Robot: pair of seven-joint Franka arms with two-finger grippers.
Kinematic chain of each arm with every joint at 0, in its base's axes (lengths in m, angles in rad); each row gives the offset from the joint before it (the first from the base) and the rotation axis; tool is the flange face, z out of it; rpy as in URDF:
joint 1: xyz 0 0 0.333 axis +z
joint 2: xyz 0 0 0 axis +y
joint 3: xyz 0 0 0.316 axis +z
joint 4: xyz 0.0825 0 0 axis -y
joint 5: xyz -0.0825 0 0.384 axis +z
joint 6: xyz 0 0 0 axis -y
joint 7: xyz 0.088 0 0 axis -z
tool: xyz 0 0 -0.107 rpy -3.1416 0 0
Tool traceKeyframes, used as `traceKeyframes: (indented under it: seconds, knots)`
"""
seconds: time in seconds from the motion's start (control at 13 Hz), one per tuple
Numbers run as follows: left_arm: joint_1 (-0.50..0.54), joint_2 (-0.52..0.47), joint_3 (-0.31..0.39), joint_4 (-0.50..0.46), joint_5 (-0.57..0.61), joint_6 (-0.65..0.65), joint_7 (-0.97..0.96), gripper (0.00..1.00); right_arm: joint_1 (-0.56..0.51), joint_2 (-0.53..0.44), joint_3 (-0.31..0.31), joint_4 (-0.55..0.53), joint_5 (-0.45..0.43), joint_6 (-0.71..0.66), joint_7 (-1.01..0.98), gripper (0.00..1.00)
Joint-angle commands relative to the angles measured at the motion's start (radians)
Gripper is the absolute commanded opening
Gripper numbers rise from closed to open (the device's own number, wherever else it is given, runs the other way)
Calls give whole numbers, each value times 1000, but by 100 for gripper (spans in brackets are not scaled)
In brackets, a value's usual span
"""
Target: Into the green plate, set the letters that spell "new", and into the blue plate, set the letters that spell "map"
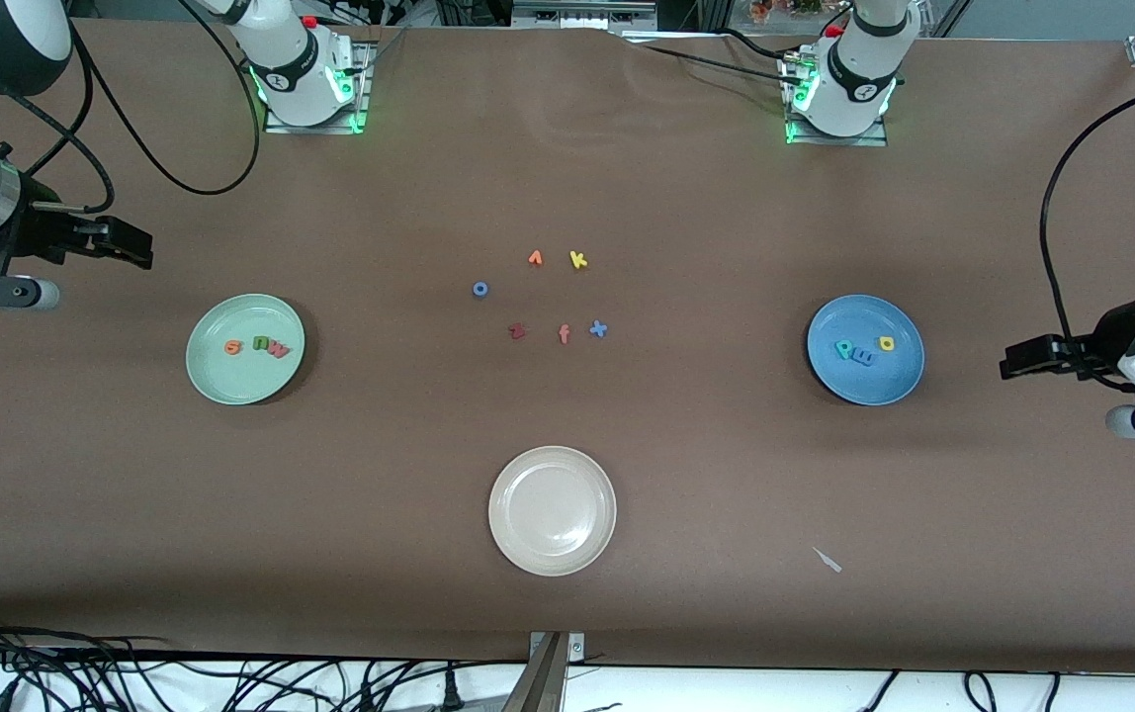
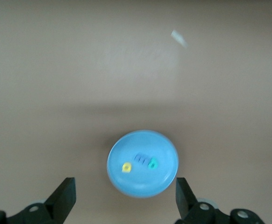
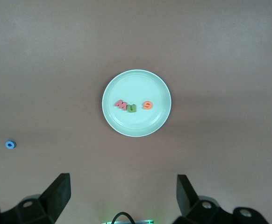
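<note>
Letters for "new" are all seen in the green plate (image 1: 200,371): the orange e (image 1: 232,346), the green n (image 1: 259,344) and the pinkish-red w (image 1: 277,349) lie in a row, close together. The green plate sits toward the right arm's end of the bench (image 1: 567,613). Letters for "map" are all seen in the blue plate (image 1: 899,381), toward the left arm's end: the teal p (image 1: 843,348), the blue m (image 1: 863,355) and the yellow a (image 1: 887,343).

Both words look done, so nothing seems to be left.

Six spare letters (a blue o (image 1: 480,289) and a yellow k (image 1: 578,259) among them) are left in the middle of the bench. A cream-white plate (image 1: 552,509) is bare, near the front edge.

The left end effector (image 1: 1022,358) is held by its side edge of the bench, spread wide and holding nothing. The right end effector (image 1: 128,245) is held by its side edge, also spread wide with nothing in it.
</note>
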Motion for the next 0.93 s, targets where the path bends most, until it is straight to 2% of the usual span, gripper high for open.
traceKeyframes:
  seconds: [0.0, 0.15, 0.62, 0.85]
  knots:
    - [-48, -80, 83, -126, -44, 95, 34, 96, -1, -4, 3, 5, 14, -12, 16, 100]
    - [-45, -80, 78, -157, -33, 165, 34, 99, -1, -4, 3, 5, 14, -12, 16, 100]
    - [-43, -70, 80, -128, -35, 165, 31, 100, -1, -4, 3, 5, 14, -17, 15, 100]
    - [-55, -66, 77, -146, -32, 160, 36, 100, -1, -4, 4, 5, 14, -17, 16, 100]
